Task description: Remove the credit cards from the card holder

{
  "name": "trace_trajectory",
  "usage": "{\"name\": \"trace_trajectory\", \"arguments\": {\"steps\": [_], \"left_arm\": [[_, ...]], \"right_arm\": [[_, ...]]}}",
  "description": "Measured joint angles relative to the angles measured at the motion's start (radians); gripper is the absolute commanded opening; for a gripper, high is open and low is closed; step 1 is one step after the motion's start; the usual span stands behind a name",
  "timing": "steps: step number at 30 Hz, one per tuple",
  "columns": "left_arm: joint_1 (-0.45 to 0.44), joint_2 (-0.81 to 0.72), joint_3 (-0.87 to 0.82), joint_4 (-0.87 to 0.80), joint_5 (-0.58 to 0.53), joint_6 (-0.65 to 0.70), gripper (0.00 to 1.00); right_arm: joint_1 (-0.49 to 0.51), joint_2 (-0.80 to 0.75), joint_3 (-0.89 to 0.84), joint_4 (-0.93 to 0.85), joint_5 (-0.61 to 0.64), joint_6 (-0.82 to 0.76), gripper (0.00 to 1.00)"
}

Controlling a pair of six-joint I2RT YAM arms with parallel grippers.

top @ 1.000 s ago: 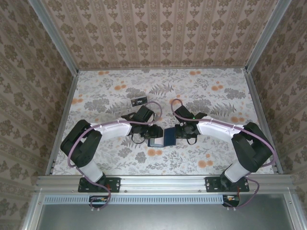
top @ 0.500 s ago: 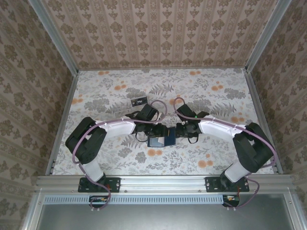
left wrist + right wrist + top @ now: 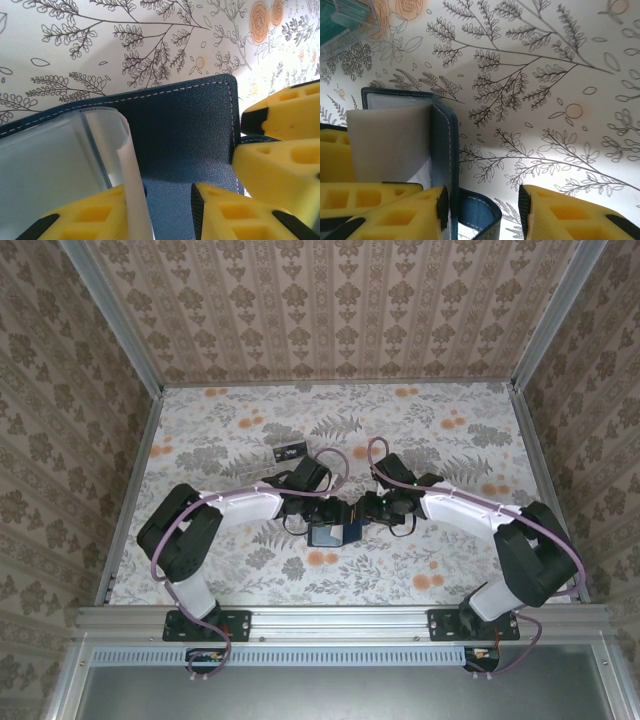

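The card holder (image 3: 442, 145) looks light and floppy; pinch one cover edge. The right pincer (image 3: 482, 200) gapes empty; whether the left pincer (image 3: 167, 200) grips, I cannot tell.

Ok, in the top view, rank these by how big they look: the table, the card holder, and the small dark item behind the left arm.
1. table
2. card holder, partly covered
3. small dark item; it lies farther from the camera, so the gap to the card holder may be overstated.
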Motion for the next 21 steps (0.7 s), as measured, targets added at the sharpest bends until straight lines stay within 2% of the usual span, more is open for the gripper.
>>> {"name": "trace_trajectory", "arguments": {"steps": [5,7,13,17,21], "left_arm": [[0.0,0.0,0.0,-0.015,-0.006,0.008,0.36],[0.0,-0.004,0.0,-0.032,-0.02,0.011,0.37],[0.011,-0.092,-0.01,-0.103,-0.088,0.015,0.39],[0.032,-0.163,-0.06,-0.119,-0.127,0.013,0.39],[0.051,-0.168,-0.103,-0.127,-0.144,0.004,0.39]], "right_arm": [[0.0,0.045,0.0,-0.001,-0.006,-0.01,0.23],[0.0,0.063,0.0,-0.007,0.003,-0.021,0.19],[0.0,0.106,0.0,-0.017,0.026,-0.047,0.13],[0.0,0.129,0.002,-0.018,0.034,-0.053,0.13],[0.0,0.132,0.012,-0.021,0.038,-0.054,0.14]]}}
